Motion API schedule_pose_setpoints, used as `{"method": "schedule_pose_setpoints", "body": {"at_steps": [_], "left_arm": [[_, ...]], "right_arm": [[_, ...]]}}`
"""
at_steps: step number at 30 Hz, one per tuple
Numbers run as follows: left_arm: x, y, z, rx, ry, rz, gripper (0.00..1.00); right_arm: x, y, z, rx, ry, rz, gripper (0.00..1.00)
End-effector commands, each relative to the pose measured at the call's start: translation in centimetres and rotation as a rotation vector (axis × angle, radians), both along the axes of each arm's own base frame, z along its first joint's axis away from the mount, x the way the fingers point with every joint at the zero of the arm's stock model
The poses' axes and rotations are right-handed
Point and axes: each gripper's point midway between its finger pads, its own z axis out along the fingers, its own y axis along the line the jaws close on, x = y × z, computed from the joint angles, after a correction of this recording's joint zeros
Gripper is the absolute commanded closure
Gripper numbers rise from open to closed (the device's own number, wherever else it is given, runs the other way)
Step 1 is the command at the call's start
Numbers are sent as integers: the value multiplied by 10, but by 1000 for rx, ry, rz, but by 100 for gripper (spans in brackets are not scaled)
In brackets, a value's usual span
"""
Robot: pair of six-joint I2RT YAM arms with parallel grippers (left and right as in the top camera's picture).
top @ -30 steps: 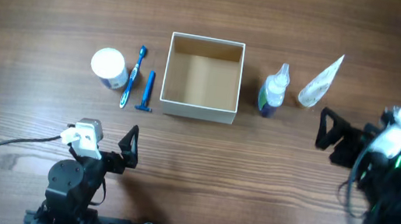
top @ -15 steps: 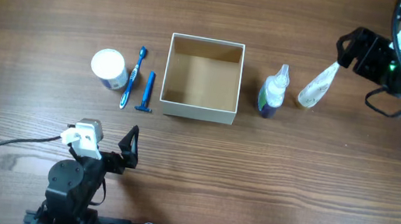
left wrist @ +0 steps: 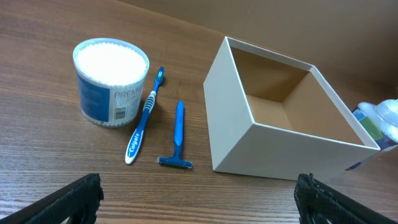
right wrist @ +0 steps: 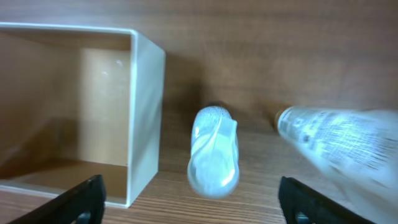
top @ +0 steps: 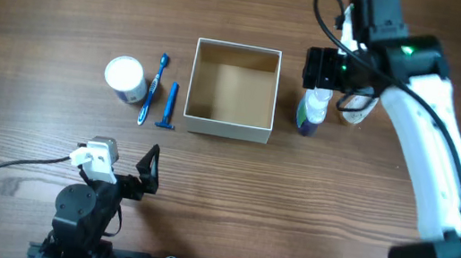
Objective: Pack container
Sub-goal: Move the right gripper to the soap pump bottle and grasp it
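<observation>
Wood-grain tabletop, seen from overhead. The container [top: 226, 129] sits just toward 12 o'clock from centre, open side up and with nothing in it. At its 9 o'clock lie a razor [top: 168, 107], a toothbrush [top: 154, 89] and a round jar [top: 125, 78]. At its 3 o'clock stands a small bottle [top: 313, 110], just beside the wall, with a tube [top: 356, 112] partly hidden under my arm. My right gripper [top: 323, 70] hangs over the bottle. My left gripper [top: 147, 176] rests low at 7 o'clock, well apart from everything.

Left wrist view: my left jaws stand wide apart with nothing between them. The container is at 3 o'clock, showing thin white walls and a tan inside.

Right wrist view: my right jaws are spread and empty, with the bottle's cap between them near the centre. The container's corner is at 10 o'clock.

Handling, as I judge it: the container looks like light cardboard, stiff enough at the corners but easily dented at mid-wall and likely to slide if bumped. If it must be moved, I would pinch one wall over the rim, close to a corner.
</observation>
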Motion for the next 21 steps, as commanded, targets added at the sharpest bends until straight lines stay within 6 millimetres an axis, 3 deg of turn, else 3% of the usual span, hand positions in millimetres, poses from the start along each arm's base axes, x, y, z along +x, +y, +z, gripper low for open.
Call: {"method": "schedule_pose_setpoints", "body": {"at_steps": [1, 3, 6, 13, 18, 21], "left_arm": [[1, 4, 1, 15, -12, 16, 0], [1, 4, 1, 15, -12, 16, 0], [1, 4, 1, 15, -12, 16, 0], [1, 4, 1, 15, -12, 16, 0], [1, 4, 1, 15, -12, 16, 0], [1, 4, 1, 15, -12, 16, 0]], "right_arm": [[4, 2, -35, -24, 100, -27, 14], [0, 1, -60, -38, 168, -52, 14], [-2, -1, -76, -61, 206, -56, 16], [-9, -4, -88, -68, 248, -100, 21], [-17, -6, -114, -76, 272, -104, 35], [-12, -9, -112, -92, 248, -106, 43]]}}
